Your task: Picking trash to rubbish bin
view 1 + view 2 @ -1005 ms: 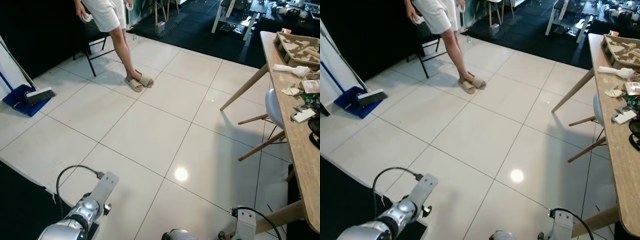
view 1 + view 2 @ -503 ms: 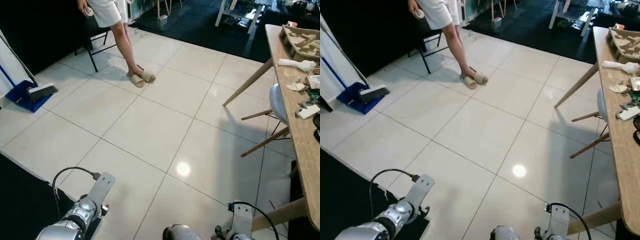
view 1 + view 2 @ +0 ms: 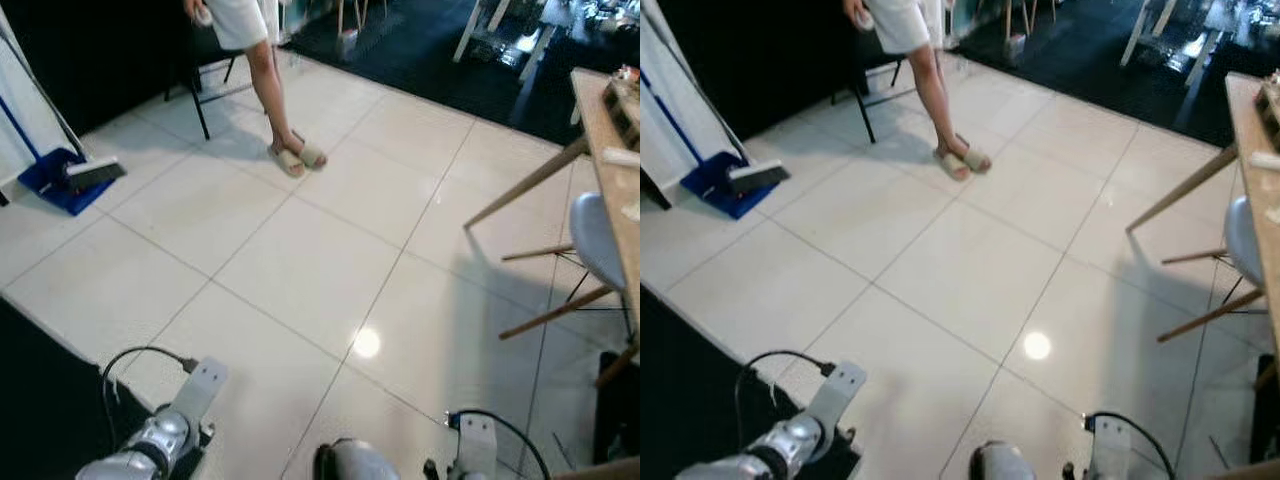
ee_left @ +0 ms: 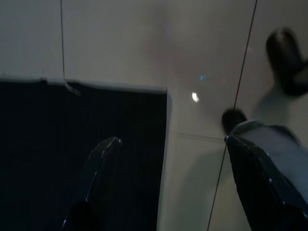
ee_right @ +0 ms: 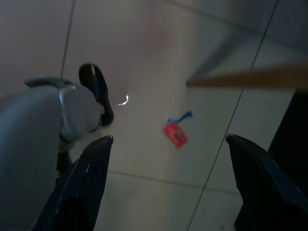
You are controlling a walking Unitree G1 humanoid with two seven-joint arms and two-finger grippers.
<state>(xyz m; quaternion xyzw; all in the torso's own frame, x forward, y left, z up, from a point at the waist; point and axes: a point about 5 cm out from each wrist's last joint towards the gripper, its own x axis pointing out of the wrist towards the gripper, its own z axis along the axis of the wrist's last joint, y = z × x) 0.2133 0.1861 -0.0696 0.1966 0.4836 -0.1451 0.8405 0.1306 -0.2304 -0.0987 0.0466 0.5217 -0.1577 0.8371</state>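
A small red tag on a blue string (image 5: 175,134) lies on the white tile floor, below my right gripper (image 5: 168,187). That gripper hangs open, well above the floor, with nothing between its fingers (image 5: 84,185). My left gripper (image 4: 178,192) also hangs open and holds nothing; it is over the edge of a black mat (image 4: 82,159). In the eye views both wrists, the left arm (image 3: 175,425) and the right arm (image 3: 470,450), sit at the bottom edge.
A person in sandals (image 3: 296,156) stands at the far left by a black chair (image 3: 200,90). A blue dustpan with a brush (image 3: 68,180) lies at the left wall. A wooden table (image 3: 597,110) and a pale chair (image 3: 598,232) line the right side.
The whole picture has shifted: the table has slid toward the right edge and the view is blurred, so the camera has turned. Both arms hang as before.
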